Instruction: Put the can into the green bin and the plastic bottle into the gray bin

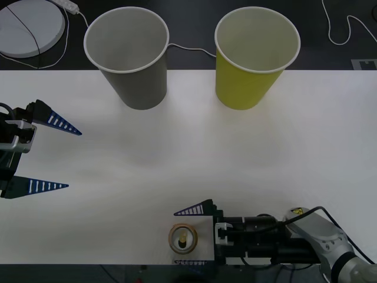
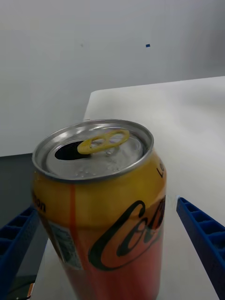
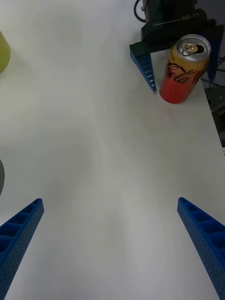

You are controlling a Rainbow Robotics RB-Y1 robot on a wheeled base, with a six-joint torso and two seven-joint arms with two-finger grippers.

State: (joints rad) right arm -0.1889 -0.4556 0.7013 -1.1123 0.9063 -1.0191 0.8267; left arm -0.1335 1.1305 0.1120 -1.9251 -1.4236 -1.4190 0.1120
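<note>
The right gripper (image 1: 192,236) lies low and level over the white table (image 1: 177,141), at the table's near edge, its arm reaching in horizontally from the robot's right side. Its two blue ribbed fingers (image 2: 204,234) are spread apart, one on each side of the can (image 1: 183,237). A clear gap shows between the right finger and the can wall in the right wrist view, so the fingers bracket the can without pressing on it.

The can stands upright on the table close to the near edge, with its silver top and yellow pull tab facing up and the mouth already opened. From the left wrist view the can (image 3: 183,68) is seen between the right gripper's (image 3: 180,61) fingers.

The left gripper (image 1: 50,156) is held angled downward above the table's left edge, well apart from the can, with its fingers spread wide and nothing between them.

The gray bin (image 1: 132,76) and the green bin (image 1: 250,76) stand upright side by side at the table's far edge, the green bin on the robot's right, both well apart from the can.
</note>
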